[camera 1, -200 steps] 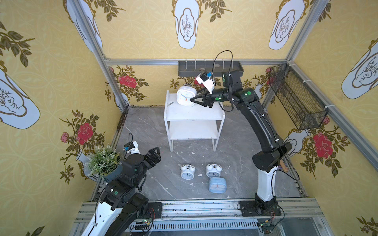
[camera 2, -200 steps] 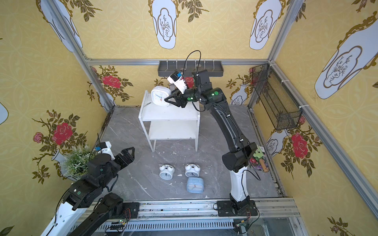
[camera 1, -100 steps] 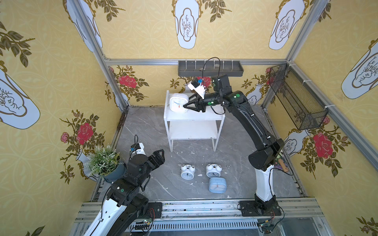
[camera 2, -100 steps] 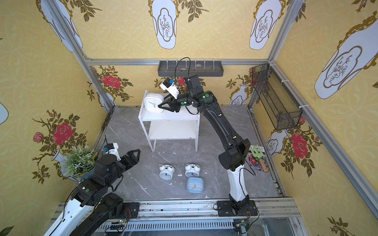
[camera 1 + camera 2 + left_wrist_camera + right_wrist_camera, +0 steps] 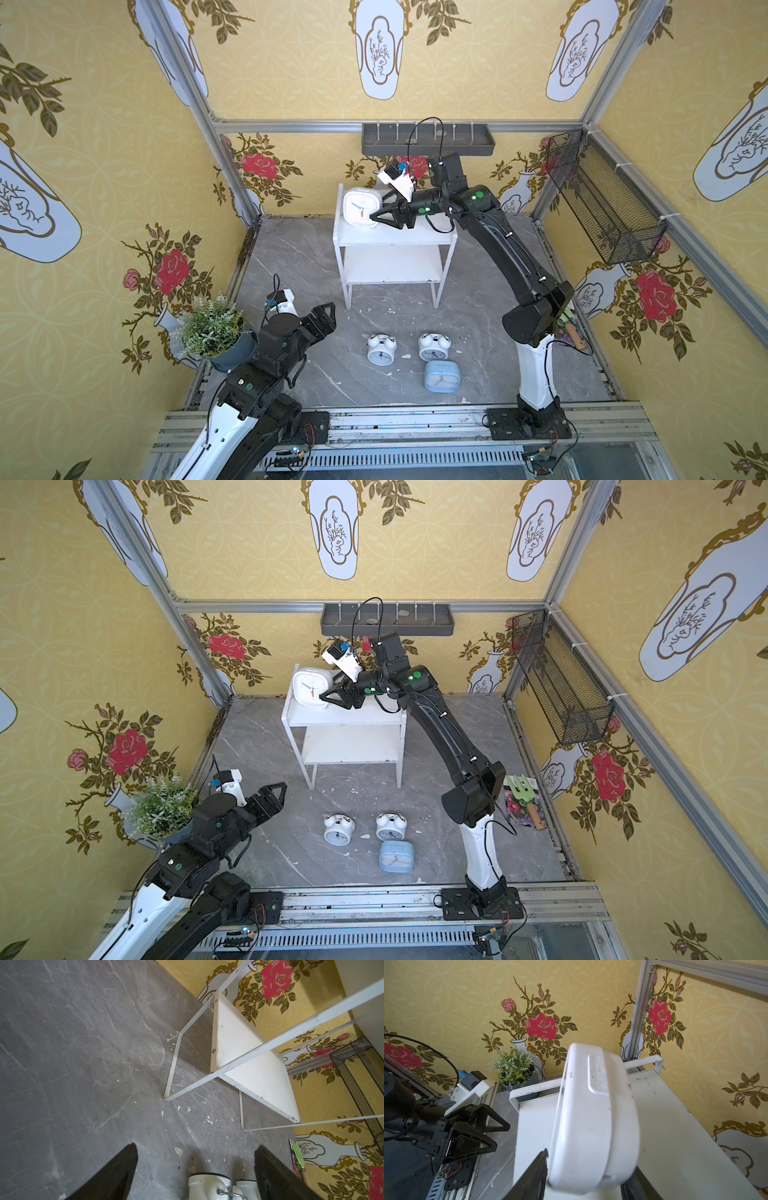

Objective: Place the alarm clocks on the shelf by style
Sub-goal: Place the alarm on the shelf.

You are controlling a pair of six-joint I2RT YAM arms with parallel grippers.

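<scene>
On the top tier of the white shelf (image 5: 415,239), at its left end, stands the white rounded-square alarm clock (image 5: 359,206). My right gripper (image 5: 374,216) has a finger on each side of it. In the right wrist view one finger (image 5: 533,1176) touches the clock's (image 5: 591,1115) face edge and the other is mostly hidden, so the grip is unclear. Two white twin-bell clocks (image 5: 380,351) (image 5: 433,347) and a light blue square clock (image 5: 442,376) lie on the grey floor. My left gripper (image 5: 322,320) hangs open above the floor, with a twin-bell clock (image 5: 207,1186) to the right of its fingers.
A potted plant (image 5: 212,328) stands by the left wall, close to my left arm. A grey wall tray (image 5: 428,139) hangs behind the shelf and a black mesh basket (image 5: 602,199) on the right wall. A garden fork and seed packet (image 5: 523,800) lie by the right arm's base.
My right gripper carried the white clock left and down onto the shelf's top tier. My left arm moved slightly toward the clocks on the floor.
</scene>
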